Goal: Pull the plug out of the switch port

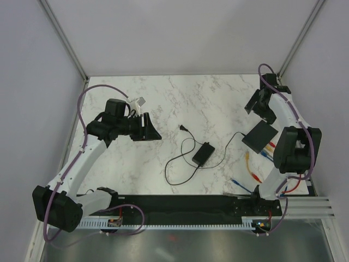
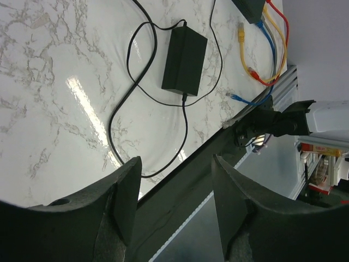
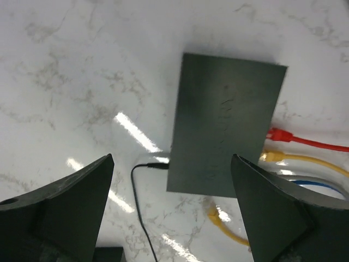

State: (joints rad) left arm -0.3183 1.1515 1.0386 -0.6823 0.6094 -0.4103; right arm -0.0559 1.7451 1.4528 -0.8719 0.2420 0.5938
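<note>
The switch (image 3: pixel 223 123) is a flat black box lying on the marble table (image 1: pixel 212 98), also seen at the right in the top view as the switch (image 1: pixel 260 136). A red plug (image 3: pixel 277 134) and a yellow plug (image 3: pixel 270 157) sit in its right edge, with blue and grey cables below them. My right gripper (image 3: pixel 172 157) hovers over the switch, wide open and empty; in the top view the right gripper (image 1: pixel 260 105) hangs just beyond its far side. My left gripper (image 2: pixel 175 159) is open and empty, raised at the left gripper (image 1: pixel 148 128) far left of the switch.
A black power brick (image 1: pixel 202 154) with a looping thin cord lies mid-table; its cord enters the switch's left edge (image 3: pixel 155 166). Loose cable ends lie nearby: yellow (image 1: pixel 247 155), red (image 1: pixel 255 176), blue (image 1: pixel 233 180). A black rail (image 1: pixel 180 204) runs along the near edge.
</note>
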